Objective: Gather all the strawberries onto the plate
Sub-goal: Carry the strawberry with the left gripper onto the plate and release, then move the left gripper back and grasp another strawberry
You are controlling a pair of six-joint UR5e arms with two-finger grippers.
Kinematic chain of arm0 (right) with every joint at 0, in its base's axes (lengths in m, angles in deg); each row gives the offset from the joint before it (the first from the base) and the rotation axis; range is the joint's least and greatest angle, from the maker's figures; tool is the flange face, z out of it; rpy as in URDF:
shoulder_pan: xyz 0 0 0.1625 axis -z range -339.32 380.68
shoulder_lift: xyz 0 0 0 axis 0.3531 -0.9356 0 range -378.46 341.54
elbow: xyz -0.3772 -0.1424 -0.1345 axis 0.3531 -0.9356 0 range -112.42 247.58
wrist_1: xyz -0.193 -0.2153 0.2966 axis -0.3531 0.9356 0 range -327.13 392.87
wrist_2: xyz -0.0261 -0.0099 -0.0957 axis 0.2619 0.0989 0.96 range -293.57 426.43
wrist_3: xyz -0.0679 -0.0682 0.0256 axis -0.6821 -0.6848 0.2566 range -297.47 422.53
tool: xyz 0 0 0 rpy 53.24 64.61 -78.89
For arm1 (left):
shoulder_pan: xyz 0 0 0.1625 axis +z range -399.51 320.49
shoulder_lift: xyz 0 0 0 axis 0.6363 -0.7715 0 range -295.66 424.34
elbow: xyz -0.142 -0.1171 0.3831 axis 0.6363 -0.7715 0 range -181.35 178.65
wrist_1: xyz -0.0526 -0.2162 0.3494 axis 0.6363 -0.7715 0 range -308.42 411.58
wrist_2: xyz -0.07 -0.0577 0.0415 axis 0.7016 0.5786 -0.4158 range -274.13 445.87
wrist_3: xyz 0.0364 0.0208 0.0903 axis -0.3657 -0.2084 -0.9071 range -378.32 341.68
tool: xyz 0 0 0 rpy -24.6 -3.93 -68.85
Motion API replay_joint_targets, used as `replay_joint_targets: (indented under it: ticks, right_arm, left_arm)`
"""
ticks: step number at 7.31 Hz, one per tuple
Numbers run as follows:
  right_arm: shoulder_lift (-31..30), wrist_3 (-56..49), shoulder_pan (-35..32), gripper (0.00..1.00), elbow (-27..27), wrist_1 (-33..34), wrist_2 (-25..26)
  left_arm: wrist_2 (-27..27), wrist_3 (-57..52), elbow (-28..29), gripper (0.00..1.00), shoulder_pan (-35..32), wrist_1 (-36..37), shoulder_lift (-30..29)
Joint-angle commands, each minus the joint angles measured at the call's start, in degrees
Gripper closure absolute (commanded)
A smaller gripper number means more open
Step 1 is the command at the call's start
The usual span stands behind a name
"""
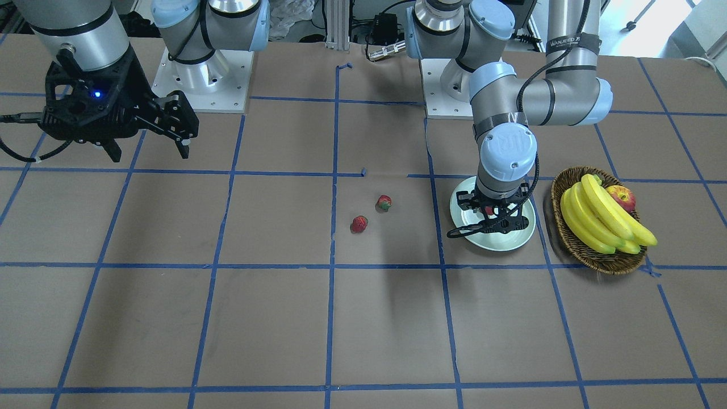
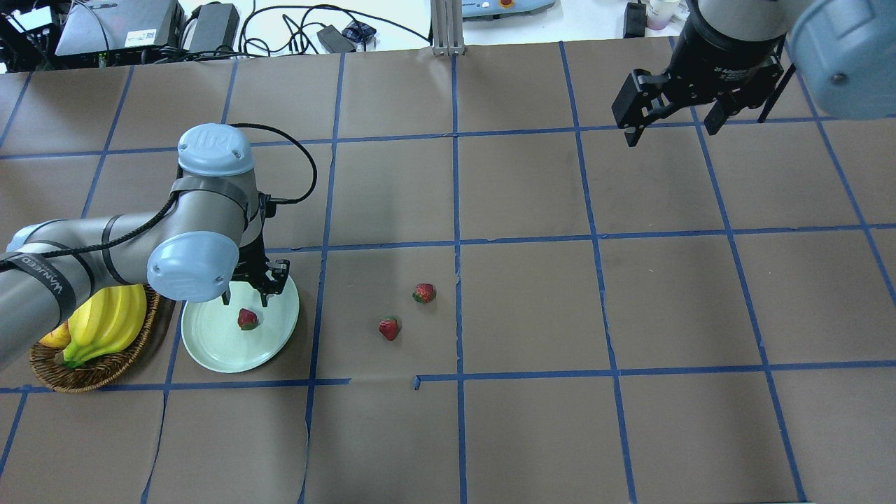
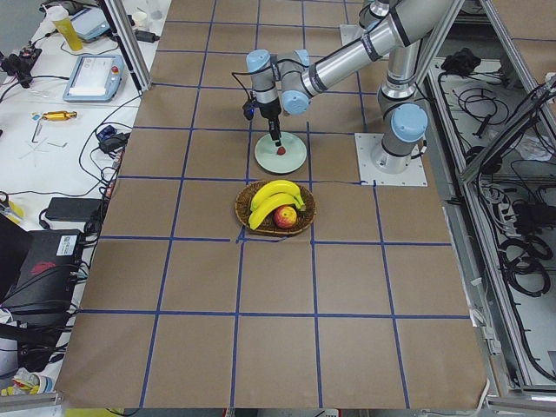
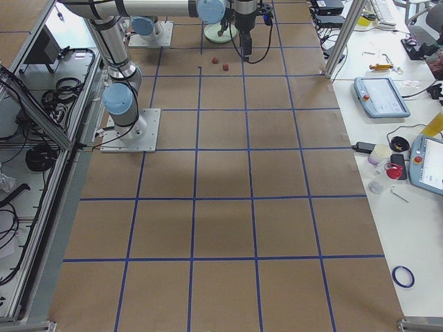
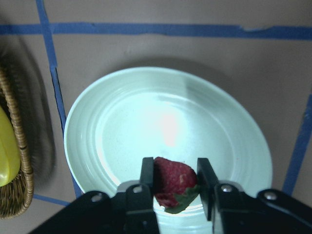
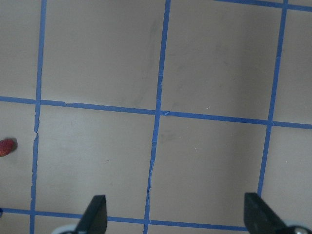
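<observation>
While the left gripper [image 5: 175,168] hangs over the plate [image 5: 146,122], its fingers [image 5: 147,178] are half open above the strawberry [image 5: 173,187] they have let go, with the green cap toward the near side. The berry lines up differently against the plate in the wrist and overhead views. Even so, I judge it is resting on the glaze. It is inside the plate's outline, so the release has landed it on the dish and not on the tabletop [image 2: 525,420]. The plate lies at the left of the tabletop, just right of the basket [image 2: 91,371] of bananas [image 2: 105,318], which makes the left arm the natural one for this delivery.

Two more berries wait on the brown paper near the middle, well apart from the plate. The nearer strawberry [image 2: 389,327] and the farther strawberry [image 2: 424,292] lie close together but do not touch. The right gripper [image 2: 672,131] is held high at the far right, fingers spread wide with nothing between them. That keeps it out of the left arm's way. By my reckoning one berry of three is delivered. Letting go is the step just done, and the pair in the middle comes after.
</observation>
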Motion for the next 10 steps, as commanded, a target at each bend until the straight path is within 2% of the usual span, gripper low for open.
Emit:
replay_joint_targets:
  ticks: [1,2,3,4,6,7,8,9,10]
  right_arm:
    - [0.00,0.06,0.00,0.00,0.00,0.00,-0.01]
    - [0.00,0.06,0.00,0.00,0.09,0.00,0.08]
    - [0.00,0.06,0.00,0.00,0.09,0.00,-0.01]
    - [0.00,0.06,0.00,0.00,0.09,0.00,-0.01]
    - [0.00,0.06,0.00,0.00,0.00,0.00,-0.10]
    - [0.00,0.06,0.00,0.00,0.09,0.00,-0.10]
    - [0.00,0.06,0.00,0.00,0.00,0.00,-0.10]
    - [0.00,0.06,0.00,0.00,0.09,0.00,-0.10]
    - [0.00,0.06,0.00,0.00,0.09,0.00,-0.10]
  left_arm:
    - [7.16,3.67,3.27,0.00,-7.47,2.83,0.59]
    - [7.72,15.28,3.55,0.00,-13.70,6.07,-0.55]
    - [8.77,16.96,3.56,0.00,-17.59,6.88,-1.43]
    - [12.87,17.15,3.21,0.08,-18.59,8.54,-2.57]
    - [13.70,17.33,-4.05,0.13,-18.86,20.53,-4.07]
    - [13.62,17.25,-4.70,0.30,-18.77,21.56,-4.08]
    - [13.18,17.33,-4.79,0.56,-18.77,21.48,-4.25]
    - [12.92,17.42,-4.88,0.77,-18.77,21.31,-4.60]
    - [12.83,17.42,-5.05,0.78,-18.86,20.78,-4.78]
